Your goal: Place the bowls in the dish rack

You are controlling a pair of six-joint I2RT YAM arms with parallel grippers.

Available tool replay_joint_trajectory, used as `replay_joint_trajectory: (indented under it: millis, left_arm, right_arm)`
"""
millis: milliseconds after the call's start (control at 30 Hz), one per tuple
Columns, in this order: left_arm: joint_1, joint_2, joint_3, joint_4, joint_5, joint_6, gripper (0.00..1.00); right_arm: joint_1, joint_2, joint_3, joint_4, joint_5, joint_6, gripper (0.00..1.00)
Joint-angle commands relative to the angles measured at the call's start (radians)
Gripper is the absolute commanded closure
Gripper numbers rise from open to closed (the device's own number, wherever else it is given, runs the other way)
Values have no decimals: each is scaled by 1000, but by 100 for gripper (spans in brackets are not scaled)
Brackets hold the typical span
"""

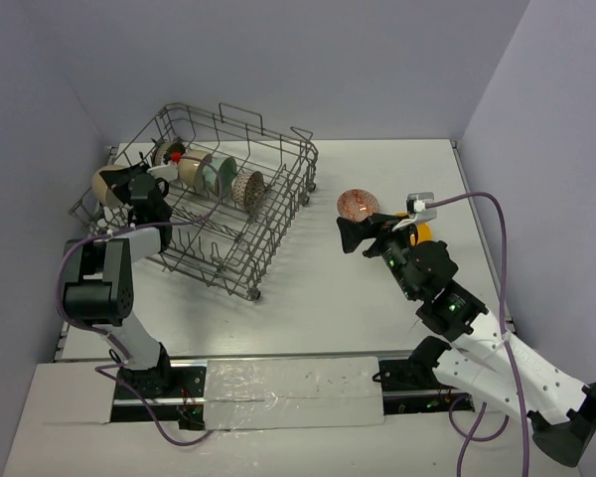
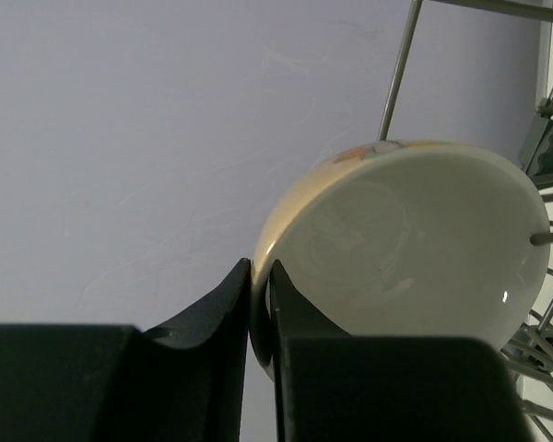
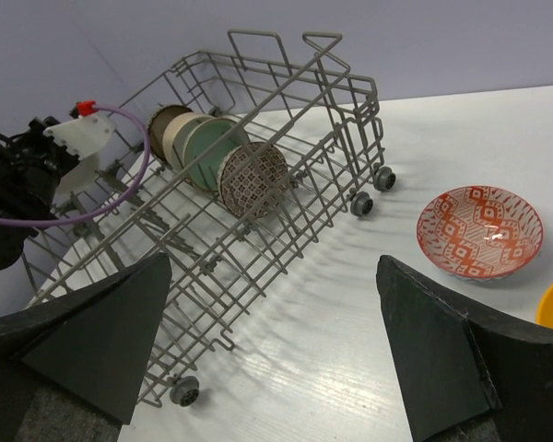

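Bright, even overhead light; soft shadows; mostly sharp focus.

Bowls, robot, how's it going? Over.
Left gripper pinching cream bowl at left end of dish rack. Right gripper open, near red patterned bowl on table. Nothing blocking.

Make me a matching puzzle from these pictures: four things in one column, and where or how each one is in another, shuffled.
1. cream bowl
2. green bowl
3. red patterned bowl
4. right gripper

A. flat on the table
B. open, holding nothing
C. rim pinched by the left gripper
D. on edge in the dish rack

Pairs: 1-C, 2-D, 3-A, 4-B
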Motion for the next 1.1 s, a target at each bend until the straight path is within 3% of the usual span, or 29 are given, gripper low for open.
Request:
replay_joint_trajectory:
  millis: [0,233,700,800,900,1067]
  left_arm:
    - [6,-38,-17,-80,-27,-14,82]
    - [-4,-44,-26,-105,-58,-32,78]
    - [-40,2,-14,-117,-130,-70,58]
    - [-46,12,-8,-137,-148,-109,51]
    - [-52,21,-10,-139,-162,-135,36]
    - [-57,15,4,-154,-168,-199,22]
  right_arm:
    - [9,-18,-4,41,43,-4,0]
    - [9,-29,-7,40,64,2,0]
    - [11,-53,-5,38,89,7,0]
    - [11,-56,-8,38,90,8,0]
    - [9,-61,-10,40,90,8,0]
    - [9,-62,-8,40,92,8,0]
